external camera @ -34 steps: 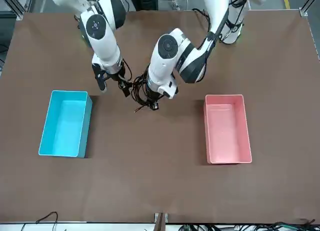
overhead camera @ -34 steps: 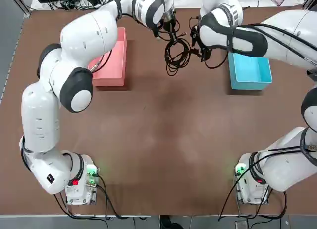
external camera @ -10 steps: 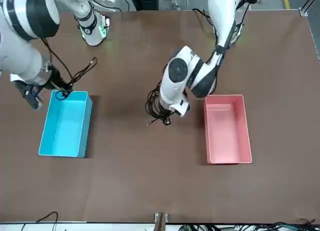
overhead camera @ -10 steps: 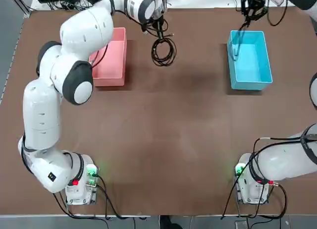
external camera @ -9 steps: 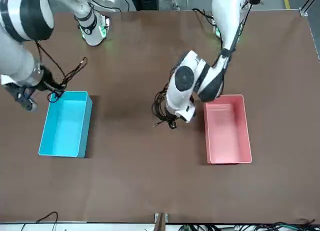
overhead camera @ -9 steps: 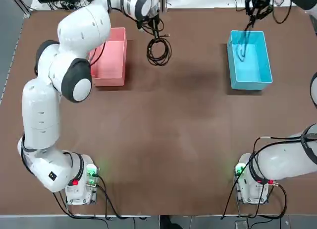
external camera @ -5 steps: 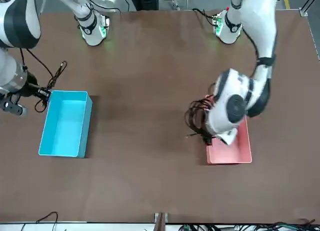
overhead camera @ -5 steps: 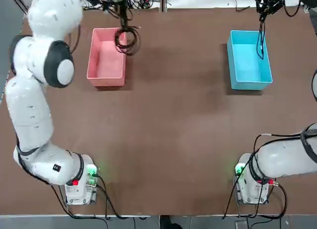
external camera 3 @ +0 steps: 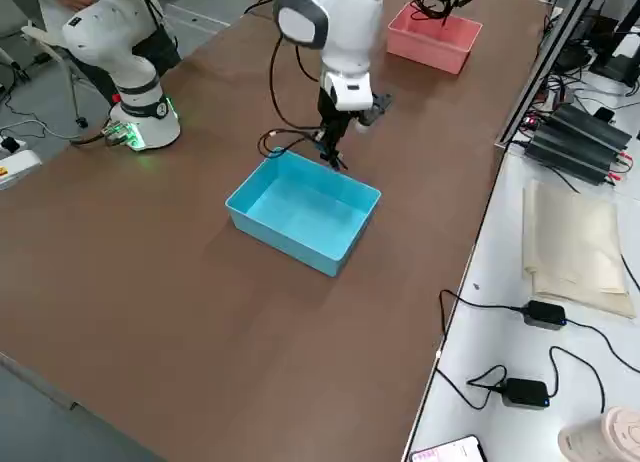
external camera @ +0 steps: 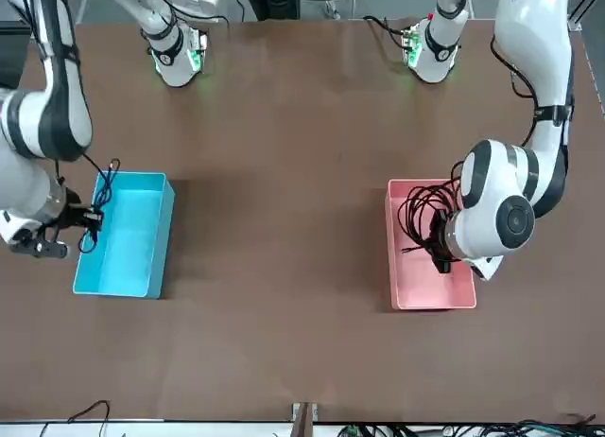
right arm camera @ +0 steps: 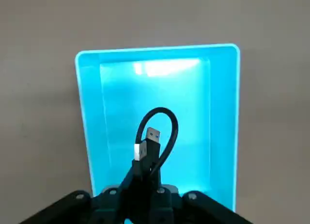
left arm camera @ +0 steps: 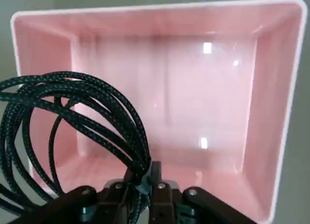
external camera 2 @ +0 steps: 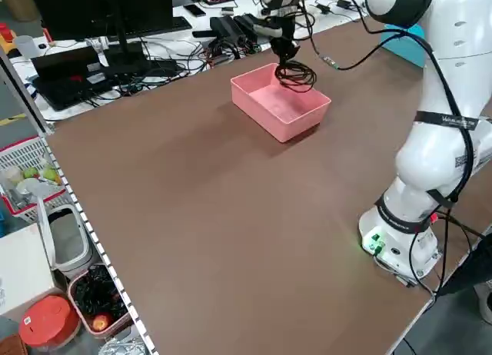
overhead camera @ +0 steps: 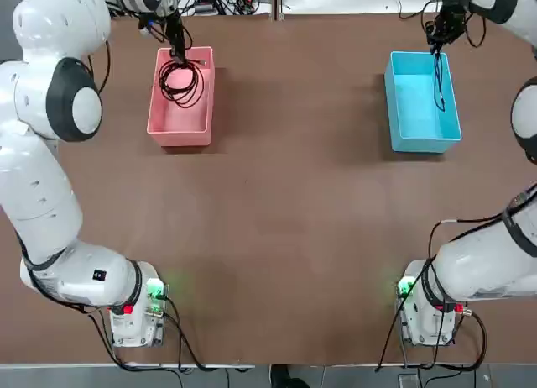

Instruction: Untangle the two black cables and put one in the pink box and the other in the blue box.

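Because each black cable must end in a box of its own, the top view shows the two claws parted near the desk's (overhead camera: 294,237) far edge, which suggests that the untangling is done and that placing is the step in hand. There the left claw (overhead camera: 178,57) carries the coiled cable (overhead camera: 199,84) over the far half of the pink box (overhead camera: 180,143), while the right claw (overhead camera: 437,47) has the other cable (overhead camera: 440,79) dangling over the blue box (overhead camera: 426,146), towards its far right corner. In the front view the loops appear well inside the pink rim, so a release there should let them fall in; the right claw appears out by the blue box's outer long edge, and probably wants shifting inwards first. The left side view shows the coil hanging below its claw, ready to go in ahead of it. From the right side view, loops spread beyond the blue rim, so they could catch on it. In the left wrist view the claw is pinching the gathered strands at one end, leaving the loops free to drop. The right wrist view shows the other claw pressed together on its cable, metal plugs (right arm camera: 153,134) poking out beside a short bend, perhaps to keep both ends together.
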Motion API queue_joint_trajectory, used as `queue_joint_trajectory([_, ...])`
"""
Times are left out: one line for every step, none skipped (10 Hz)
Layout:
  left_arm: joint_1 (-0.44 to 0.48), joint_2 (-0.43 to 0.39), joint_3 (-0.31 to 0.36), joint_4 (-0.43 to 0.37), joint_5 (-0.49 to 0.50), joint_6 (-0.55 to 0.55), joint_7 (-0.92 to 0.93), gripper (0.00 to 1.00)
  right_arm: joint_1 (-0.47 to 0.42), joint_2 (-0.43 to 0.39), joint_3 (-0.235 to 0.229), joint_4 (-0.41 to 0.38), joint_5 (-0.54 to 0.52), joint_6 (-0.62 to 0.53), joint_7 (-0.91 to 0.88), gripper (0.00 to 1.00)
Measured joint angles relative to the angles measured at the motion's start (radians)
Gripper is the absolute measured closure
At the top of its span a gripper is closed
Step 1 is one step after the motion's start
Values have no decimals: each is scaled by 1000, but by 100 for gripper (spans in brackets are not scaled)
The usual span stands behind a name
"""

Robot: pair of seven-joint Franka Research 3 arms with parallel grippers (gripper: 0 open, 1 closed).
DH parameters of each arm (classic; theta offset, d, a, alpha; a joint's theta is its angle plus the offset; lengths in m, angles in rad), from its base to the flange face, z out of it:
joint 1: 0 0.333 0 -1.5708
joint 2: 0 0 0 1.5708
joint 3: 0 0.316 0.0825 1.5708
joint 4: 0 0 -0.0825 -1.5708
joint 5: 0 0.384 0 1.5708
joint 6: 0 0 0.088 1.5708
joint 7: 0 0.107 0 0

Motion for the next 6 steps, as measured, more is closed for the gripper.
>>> queue_joint_trajectory([11,0,-1,-32,16,44,11,85,0,29,1,0,0,27,-3,85])
queue_joint_trajectory([19,2,-1,-60,26,96,15,85,0,51,2,1,0,53,-5,85])
queue_joint_trajectory([24,7,-1,-79,27,132,16,85,0,68,2,1,0,77,-6,85])
queue_joint_trajectory([27,16,-1,-85,27,149,16,84,-1,86,2,1,0,100,-8,85])
queue_joint_trajectory([28,22,-1,-85,27,157,17,74,-1,106,2,1,0,116,-18,85])
queue_joint_trajectory([28,22,-3,-84,27,159,17,57,-1,123,2,1,0,124,-33,85])
